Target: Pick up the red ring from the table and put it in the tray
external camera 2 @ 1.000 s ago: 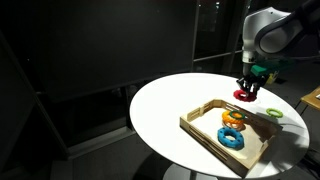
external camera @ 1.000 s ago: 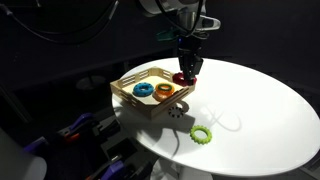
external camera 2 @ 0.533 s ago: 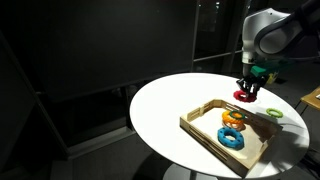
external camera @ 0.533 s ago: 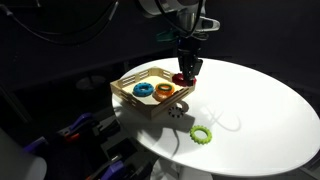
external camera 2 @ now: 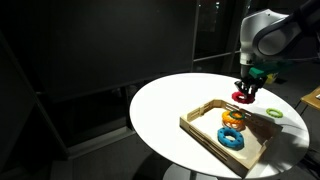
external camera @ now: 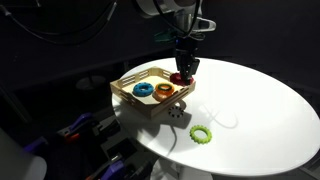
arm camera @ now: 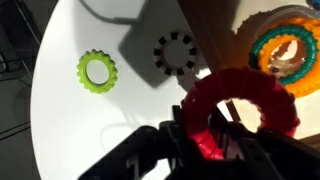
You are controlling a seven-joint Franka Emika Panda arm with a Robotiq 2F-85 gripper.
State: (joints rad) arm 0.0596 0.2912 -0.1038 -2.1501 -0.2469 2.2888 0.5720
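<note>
My gripper is shut on the red ring and holds it just above the far edge of the light-wood tray on the round white table. In the wrist view the red ring fills the lower right, pinched by the dark fingers. In an exterior view the ring hangs over the tray's far side. The tray holds a blue ring and an orange ring.
A thin green toothed ring lies on the table near its front edge; it also shows in the wrist view. Another green ring lies on the orange ring in the tray. Dark surroundings around the table.
The gripper with the red ring has come down slightly and shifted a little toward the tray; nothing else has moved.
</note>
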